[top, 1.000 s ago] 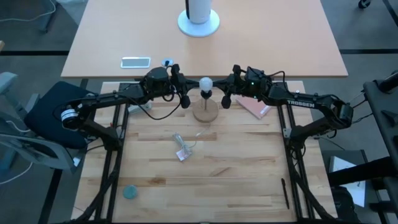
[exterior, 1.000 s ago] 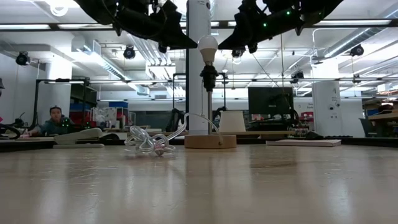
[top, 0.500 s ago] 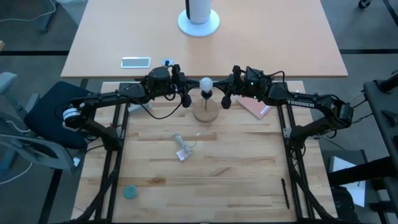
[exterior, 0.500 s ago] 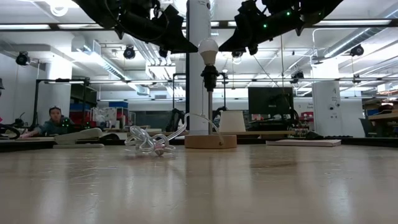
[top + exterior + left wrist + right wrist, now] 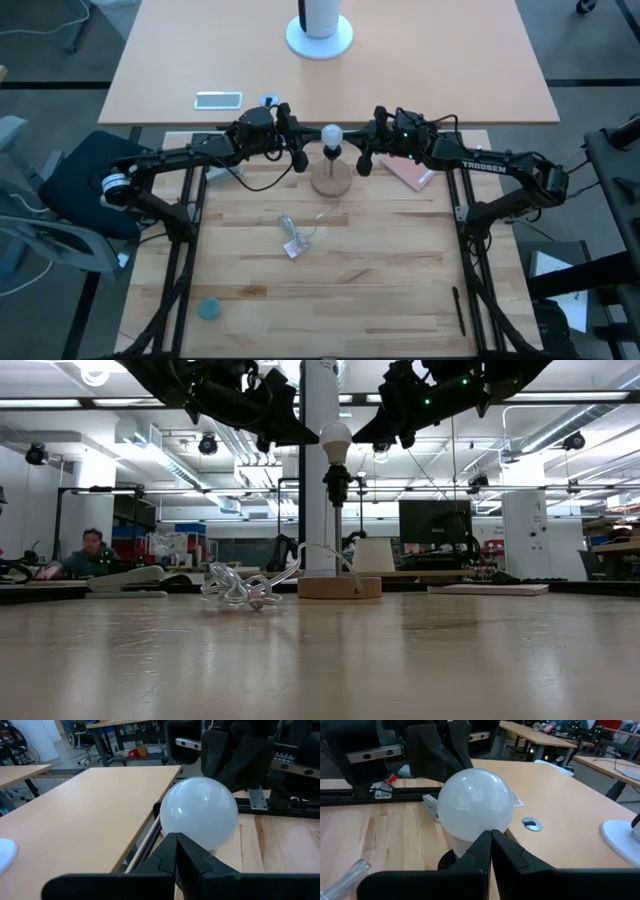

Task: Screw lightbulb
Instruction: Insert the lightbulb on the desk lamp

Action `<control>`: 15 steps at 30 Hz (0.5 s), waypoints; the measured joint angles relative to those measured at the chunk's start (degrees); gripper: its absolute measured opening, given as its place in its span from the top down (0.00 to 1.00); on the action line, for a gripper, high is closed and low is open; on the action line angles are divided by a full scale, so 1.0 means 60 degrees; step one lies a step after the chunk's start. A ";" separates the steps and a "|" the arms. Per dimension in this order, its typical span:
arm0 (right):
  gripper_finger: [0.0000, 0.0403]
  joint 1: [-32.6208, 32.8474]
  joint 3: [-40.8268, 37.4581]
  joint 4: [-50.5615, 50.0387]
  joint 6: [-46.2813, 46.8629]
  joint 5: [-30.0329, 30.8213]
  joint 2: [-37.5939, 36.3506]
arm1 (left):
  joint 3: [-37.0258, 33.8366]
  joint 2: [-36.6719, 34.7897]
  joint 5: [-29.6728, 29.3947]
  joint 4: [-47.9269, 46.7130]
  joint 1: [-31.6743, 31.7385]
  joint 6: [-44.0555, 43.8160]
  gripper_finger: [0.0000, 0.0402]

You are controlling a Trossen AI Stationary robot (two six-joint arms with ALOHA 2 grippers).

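Observation:
The frosted white lightbulb (image 5: 330,134) stands upright with its base in the black socket (image 5: 336,485), which sits on a thin post rising from a round wooden base (image 5: 331,180). My left gripper (image 5: 298,162) hangs shut just to the bulb's left, high above the table. My right gripper (image 5: 363,162) hangs shut just to its right at the same height. In each wrist view the shut fingertips (image 5: 176,845) (image 5: 490,840) point at the bulb (image 5: 200,812) (image 5: 476,805). From above, no clear gap shows between either gripper and the bulb.
A bundled clear cord (image 5: 291,238) lies nearer than the stand. A pink flat pad (image 5: 410,172) lies under the right arm, a teal disc (image 5: 208,309) sits near left, and a black pen (image 5: 459,310) near right. A person (image 5: 90,550) sits in the room beyond.

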 joint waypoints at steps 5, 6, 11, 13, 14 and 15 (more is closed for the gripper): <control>0.98 0.0033 -0.0011 -0.0028 0.0004 -0.0046 0.0000 | 0.0000 0.0049 -0.0005 0.0057 0.0039 0.0077 1.00; 0.98 0.0040 -0.0011 -0.0025 0.0004 -0.0066 0.0000 | 0.0000 0.0070 -0.0003 0.0069 0.0077 0.0077 1.00; 0.98 0.0081 -0.0017 -0.0066 0.0007 -0.0092 0.0000 | 0.0004 0.0185 0.0007 0.0154 0.0173 0.0065 1.00; 0.98 0.0086 -0.0029 -0.0156 0.0043 -0.0088 0.0000 | 0.0004 0.0197 0.0022 0.0217 0.0178 0.0043 1.00; 0.98 0.0101 -0.0033 -0.0194 0.0060 -0.0084 0.0004 | 0.0004 0.0197 0.0038 0.0229 0.0178 0.0050 1.00; 0.98 0.0106 -0.0036 -0.0232 0.0076 -0.0077 0.0007 | 0.0004 0.0197 0.0074 0.0236 0.0178 0.0059 1.00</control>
